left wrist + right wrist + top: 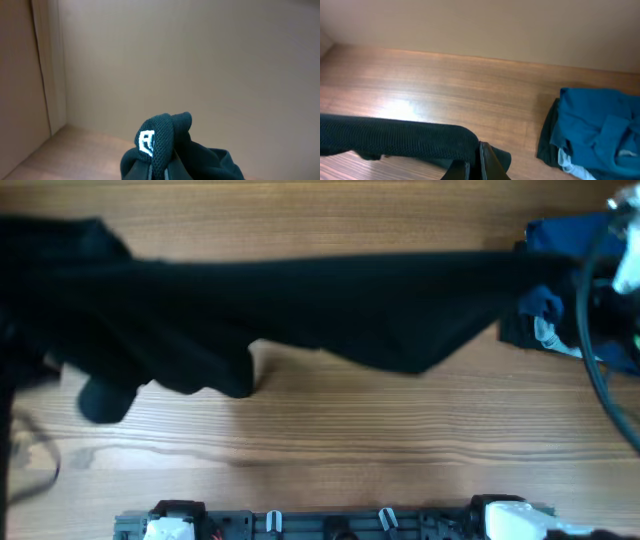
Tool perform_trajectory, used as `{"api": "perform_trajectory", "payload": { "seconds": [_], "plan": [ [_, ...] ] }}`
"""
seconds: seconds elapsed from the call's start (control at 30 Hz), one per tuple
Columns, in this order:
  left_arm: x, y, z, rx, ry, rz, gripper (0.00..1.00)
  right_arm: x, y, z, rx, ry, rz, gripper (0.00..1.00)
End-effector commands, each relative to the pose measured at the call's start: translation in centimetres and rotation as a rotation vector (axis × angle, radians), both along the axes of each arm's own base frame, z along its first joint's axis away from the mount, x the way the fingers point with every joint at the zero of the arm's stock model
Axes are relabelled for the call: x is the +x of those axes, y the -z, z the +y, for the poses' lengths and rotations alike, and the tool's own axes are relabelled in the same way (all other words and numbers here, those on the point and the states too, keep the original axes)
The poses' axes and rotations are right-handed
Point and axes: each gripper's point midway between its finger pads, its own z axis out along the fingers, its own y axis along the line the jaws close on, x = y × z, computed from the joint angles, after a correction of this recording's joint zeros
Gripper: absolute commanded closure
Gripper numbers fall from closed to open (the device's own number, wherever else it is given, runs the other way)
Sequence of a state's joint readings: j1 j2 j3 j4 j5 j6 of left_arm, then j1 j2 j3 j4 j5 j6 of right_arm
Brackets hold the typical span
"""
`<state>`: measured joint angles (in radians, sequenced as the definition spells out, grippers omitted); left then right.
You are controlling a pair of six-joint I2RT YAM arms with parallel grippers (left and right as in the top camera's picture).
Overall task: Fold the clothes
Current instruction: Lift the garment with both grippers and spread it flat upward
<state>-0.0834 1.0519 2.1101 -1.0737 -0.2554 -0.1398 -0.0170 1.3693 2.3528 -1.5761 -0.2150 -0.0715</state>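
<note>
The black garment (330, 305) is held raised above the wooden table (350, 430), stretched in a long band from the far left to the far right, with its lower edge sagging toward the near side. In the right wrist view, the right gripper (480, 167) is seen high over the table, its fingers pressed together on the garment's end, the cloth running off to the left. The left wrist camera is directed at the wall (200, 60), and a bunched fold bearing a white logo (146, 142) is at the left gripper; its fingers are together on the cloth. A pile of blue clothes (570, 240) lies at the far right.
</note>
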Motion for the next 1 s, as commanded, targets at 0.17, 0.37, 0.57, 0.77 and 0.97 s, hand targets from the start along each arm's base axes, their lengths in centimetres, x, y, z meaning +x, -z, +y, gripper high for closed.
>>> {"api": "perform_trajectory", "payload": {
  "seconds": [0.17, 0.37, 0.57, 0.77, 0.97],
  "plan": [
    [-0.3, 1.6, -0.2, -0.020, 0.015, 0.067, 0.96, -2.8, -1.3, -2.1, 0.007, 0.148, -0.043, 0.96],
    [8.2, 6.4, -0.9, -0.004, 0.012, 0.285, 0.96, 3.2, 5.0, -2.3, -0.011, 0.143, 0.200, 0.96],
    [18.0, 14.6, -1.7, 0.016, 0.008, 0.547, 0.96, 10.0, 15.0, -2.5, -0.042, 0.119, 0.502, 0.96],
    [25.9, 24.3, -2.4, 0.032, 0.006, 0.765, 0.96, 16.2, 24.7, -2.1, -0.042, 0.072, 0.652, 0.96],
    [33.0, 34.2, -3.0, 0.039, 0.008, 0.879, 0.96, 22.9, 35.1, -2.3, -0.055, 0.053, 0.699, 0.96]
  ]
}}
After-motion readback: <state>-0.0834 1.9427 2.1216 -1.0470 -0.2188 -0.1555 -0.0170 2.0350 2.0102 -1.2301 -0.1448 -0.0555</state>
